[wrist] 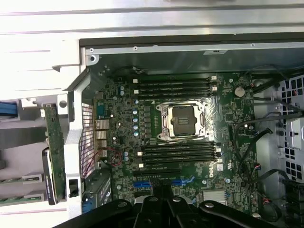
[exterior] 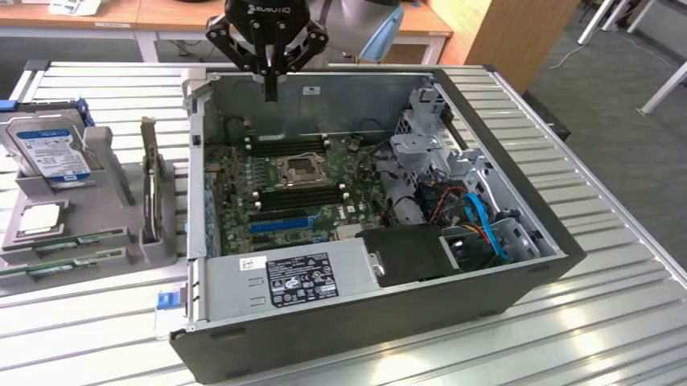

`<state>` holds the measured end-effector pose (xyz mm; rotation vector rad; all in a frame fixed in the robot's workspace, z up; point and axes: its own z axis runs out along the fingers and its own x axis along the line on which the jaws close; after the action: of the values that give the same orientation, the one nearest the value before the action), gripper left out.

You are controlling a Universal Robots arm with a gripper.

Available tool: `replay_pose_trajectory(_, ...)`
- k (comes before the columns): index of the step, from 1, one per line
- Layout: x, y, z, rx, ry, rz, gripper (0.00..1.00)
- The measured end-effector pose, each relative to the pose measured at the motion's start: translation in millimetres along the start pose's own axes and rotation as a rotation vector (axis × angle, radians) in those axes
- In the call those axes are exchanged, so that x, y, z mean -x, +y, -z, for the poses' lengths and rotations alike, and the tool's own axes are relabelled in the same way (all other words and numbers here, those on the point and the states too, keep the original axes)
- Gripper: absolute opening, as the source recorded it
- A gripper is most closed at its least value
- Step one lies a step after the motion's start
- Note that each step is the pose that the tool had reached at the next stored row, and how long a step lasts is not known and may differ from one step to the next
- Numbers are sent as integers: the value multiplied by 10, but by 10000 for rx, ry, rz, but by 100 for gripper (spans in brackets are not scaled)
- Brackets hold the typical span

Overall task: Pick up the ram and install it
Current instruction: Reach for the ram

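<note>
The motherboard [exterior: 281, 211] is green with black slots [wrist: 175, 86]. The ram [exterior: 76, 240] is green, the hand [exterior: 270, 90] black. The counter [exterior: 612, 265] is ribbed silver.

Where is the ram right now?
Two green ram sticks stand on edge in the gray holder at the exterior view's left, next to the silver processor chip and outside the open computer case.

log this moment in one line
gripper shut, empty | over open pc case | ram in gray rack, untouched
</note>
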<state>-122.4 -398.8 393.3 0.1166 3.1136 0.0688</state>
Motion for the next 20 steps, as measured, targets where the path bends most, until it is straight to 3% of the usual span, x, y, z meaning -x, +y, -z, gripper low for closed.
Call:
replay_pose_trajectory(7, -79, -6, 1, 0, 0, 0, 10)
replay_pose_trajectory(20, -412, -31, 7, 1, 0, 0, 10)
